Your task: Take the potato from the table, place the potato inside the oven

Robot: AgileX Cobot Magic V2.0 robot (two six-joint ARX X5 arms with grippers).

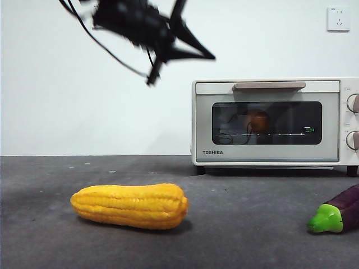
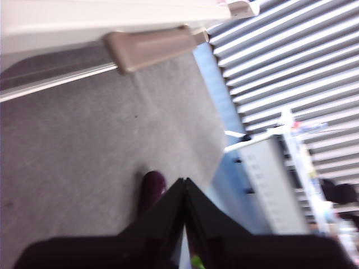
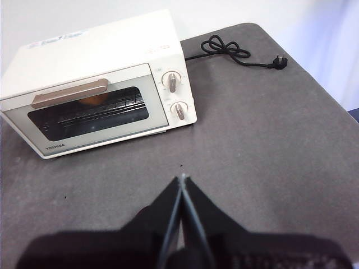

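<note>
Potato (image 1: 258,120) sits inside the oven (image 1: 269,120), behind the shut glass door, on the wire rack. Left gripper (image 2: 184,188): jaws pressed together, nothing held, up in the air above and to the side of the oven's bar handle (image 2: 151,47), blurred. Right gripper (image 3: 182,185): jaws also pressed together, empty, well out from the oven's front over bare table (image 3: 269,140). Judged: task looks finished, no reach needed. The front view shows the potato plainest through the window. The right wrist view shows only an orange patch behind the handle. The left wrist view shows no potato.
</note>
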